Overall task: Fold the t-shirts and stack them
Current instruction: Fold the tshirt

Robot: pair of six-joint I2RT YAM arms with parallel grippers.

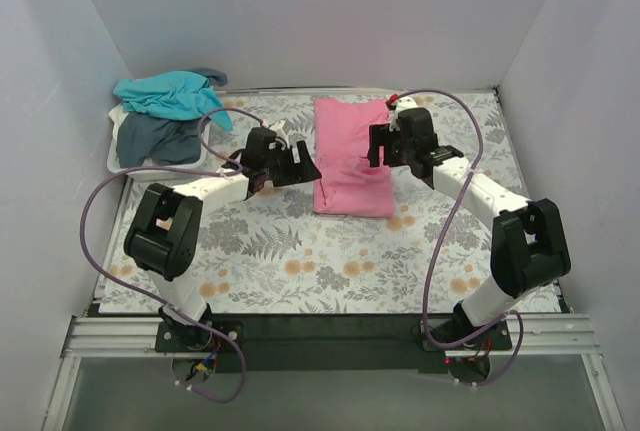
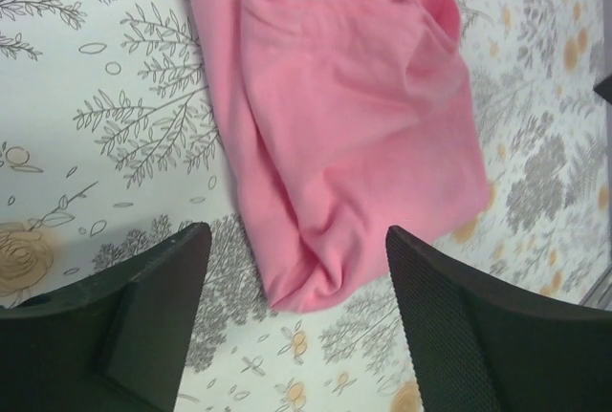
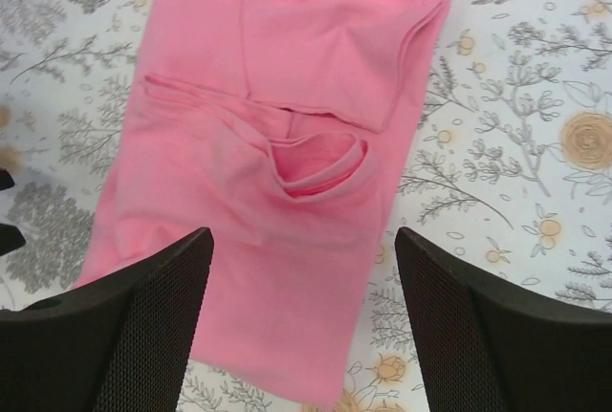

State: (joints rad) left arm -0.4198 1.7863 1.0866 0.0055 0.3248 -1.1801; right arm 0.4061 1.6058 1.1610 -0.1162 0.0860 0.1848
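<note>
The pink t-shirt (image 1: pixel 355 156) lies only partly folded on the surface (image 1: pixel 300 271). My left fingers (image 2: pixel 143 307) and right fingers (image 3: pixel 478 326) hang spread and empty above it. The teal t-shirt (image 1: pixel 170 94) and grey t-shirt (image 1: pixel 155 138) lie crumpled at the basket (image 1: pixel 112 154), not yet folded.

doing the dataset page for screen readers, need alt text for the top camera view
A partly folded pink shirt lies on a floral table, with the open left gripper and open right gripper at its two sides. At the far left, a teal shirt and a grey shirt are heaped in a white basket.
</note>
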